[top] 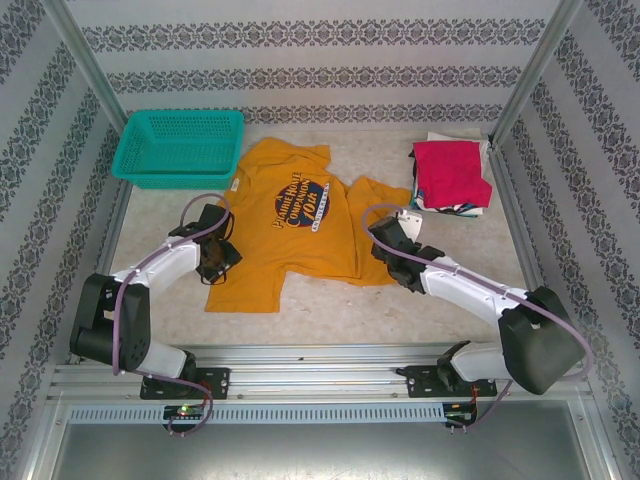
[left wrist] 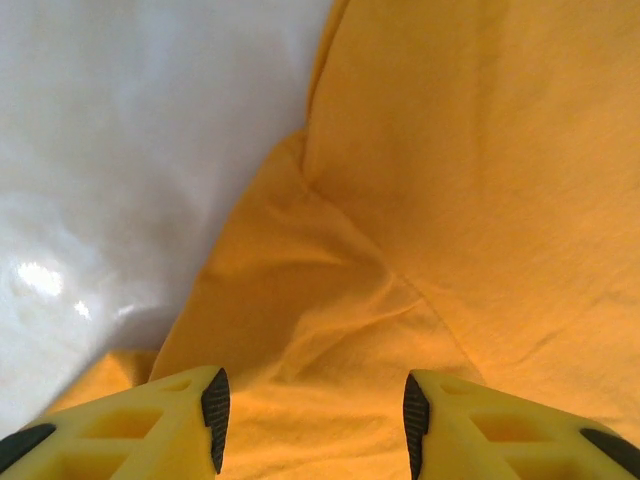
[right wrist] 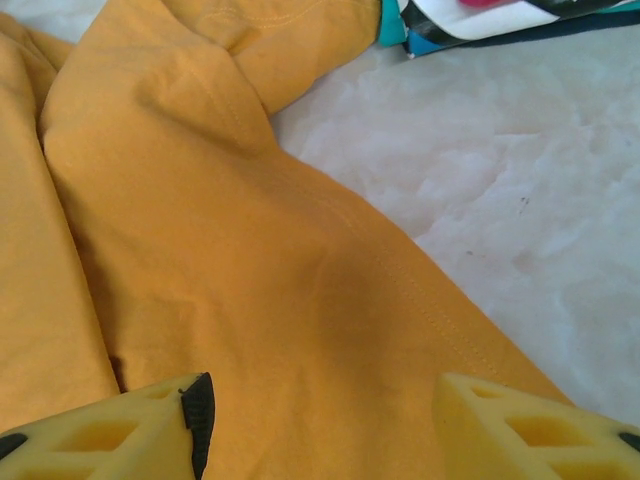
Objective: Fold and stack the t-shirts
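A mustard-orange t-shirt (top: 285,225) with dark chest lettering lies spread flat, print up, in the middle of the pale tabletop (top: 320,310). The left tool (left wrist: 312,415) sits low over the shirt's left edge and the right tool (right wrist: 320,420) over its right edge below the sleeve, each with yellow fingers spread apart and orange cloth showing in the gap. A crimson t-shirt (top: 452,172) tops a folded stack at far right; a teal basket (top: 180,147) stands far left.

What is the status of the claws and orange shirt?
Left claw open over orange shirt's left edge. Right claw open over its right side. Shirt spread out, unfolded. Nothing blocking.
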